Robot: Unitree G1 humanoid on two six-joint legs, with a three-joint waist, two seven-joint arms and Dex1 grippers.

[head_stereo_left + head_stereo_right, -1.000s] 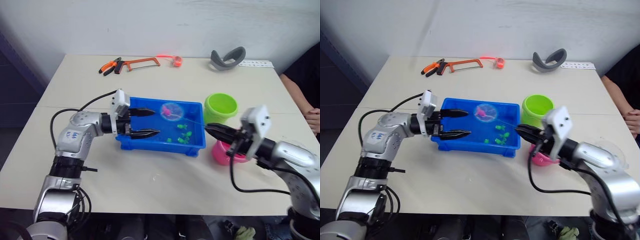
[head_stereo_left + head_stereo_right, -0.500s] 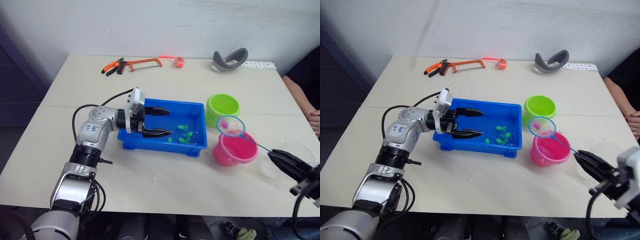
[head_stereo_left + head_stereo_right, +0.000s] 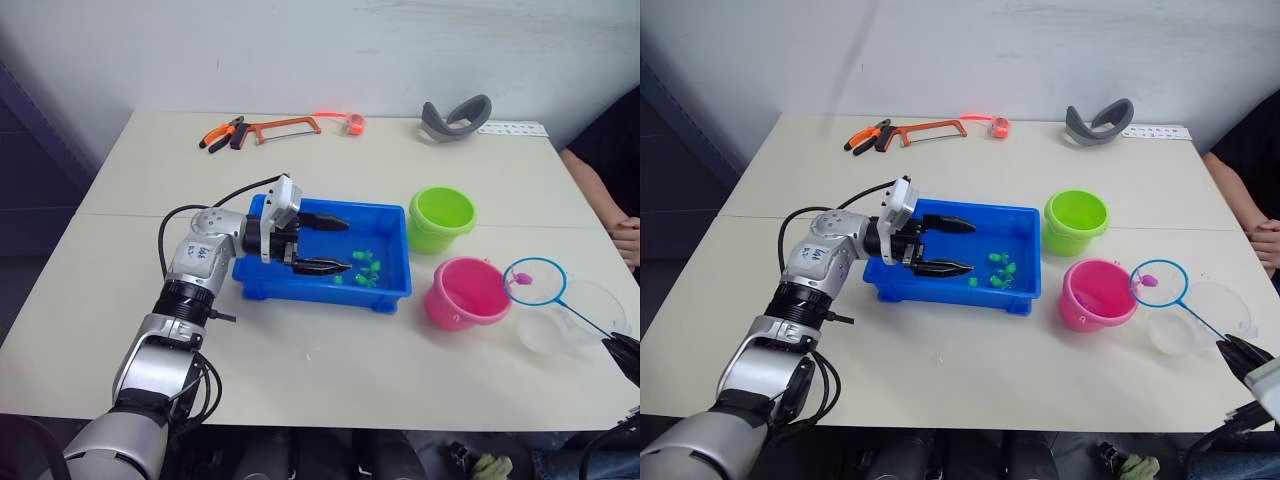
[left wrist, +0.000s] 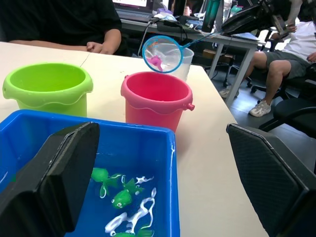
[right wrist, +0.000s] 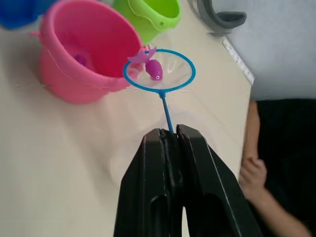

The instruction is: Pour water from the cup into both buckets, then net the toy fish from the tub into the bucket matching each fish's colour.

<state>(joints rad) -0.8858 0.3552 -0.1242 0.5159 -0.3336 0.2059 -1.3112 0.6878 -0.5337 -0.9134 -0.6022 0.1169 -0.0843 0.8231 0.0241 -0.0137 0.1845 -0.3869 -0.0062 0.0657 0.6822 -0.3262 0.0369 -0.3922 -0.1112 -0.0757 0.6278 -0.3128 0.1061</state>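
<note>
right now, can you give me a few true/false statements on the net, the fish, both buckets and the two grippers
1. The light-blue round net holds a pink toy fish. True.
2. The net hangs right over the lime green plastic bucket. False: it is beside the bright pink plastic bucket, above the clear plastic cup.
3. The right gripper is shut on the net's handle. True.
4. The left gripper grips the pink bucket. False: it is open over the shallow blue plastic tub.
5. Only green fish are visible in the tub. True.
6. The green bucket lies tipped on its side. False: it stands upright.
</note>
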